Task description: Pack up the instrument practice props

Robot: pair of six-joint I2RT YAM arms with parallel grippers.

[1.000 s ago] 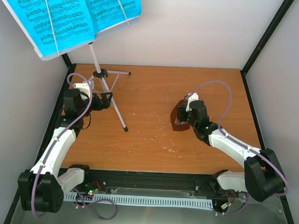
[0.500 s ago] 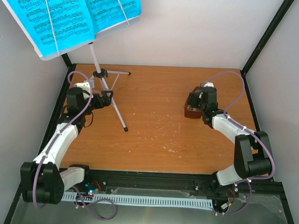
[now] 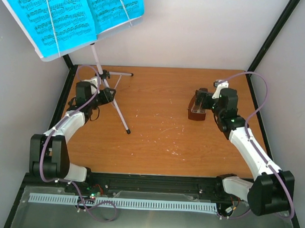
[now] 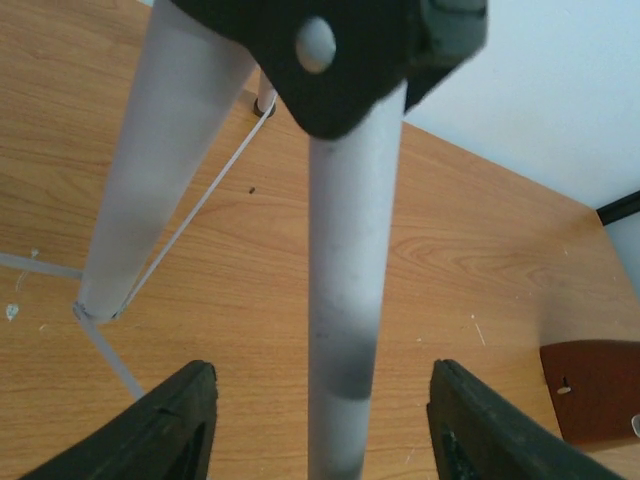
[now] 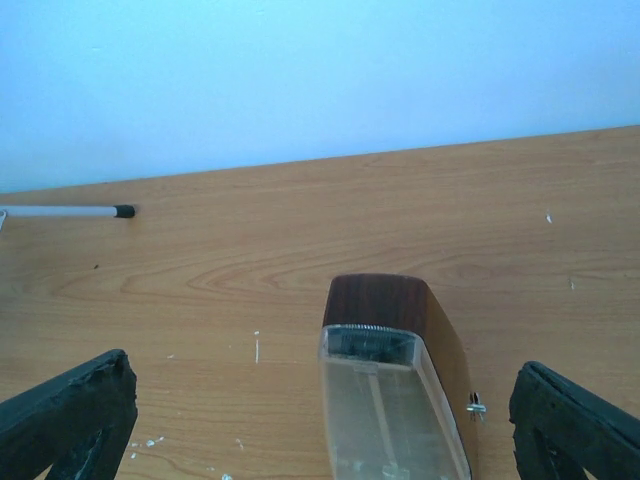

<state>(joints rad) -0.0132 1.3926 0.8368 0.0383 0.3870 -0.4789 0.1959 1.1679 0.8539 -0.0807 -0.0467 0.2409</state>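
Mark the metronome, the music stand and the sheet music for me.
metronome [image 5: 385, 300]: right wrist view, on its brown top above the clear cover.
music stand [image 4: 345, 300]: left wrist view, on the pale tube in mid-frame.
sheet music [image 3: 70, 18]: top external view, on the left cyan page.

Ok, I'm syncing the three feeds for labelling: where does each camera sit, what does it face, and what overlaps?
Top external: above and behind, looking down on the table; shows left arm and right arm.
Left wrist: faces the music stand pole, flanked by the left gripper.
Right wrist: faces the metronome and back wall, flanked by the right gripper.
Shared: the metronome shows in all three.
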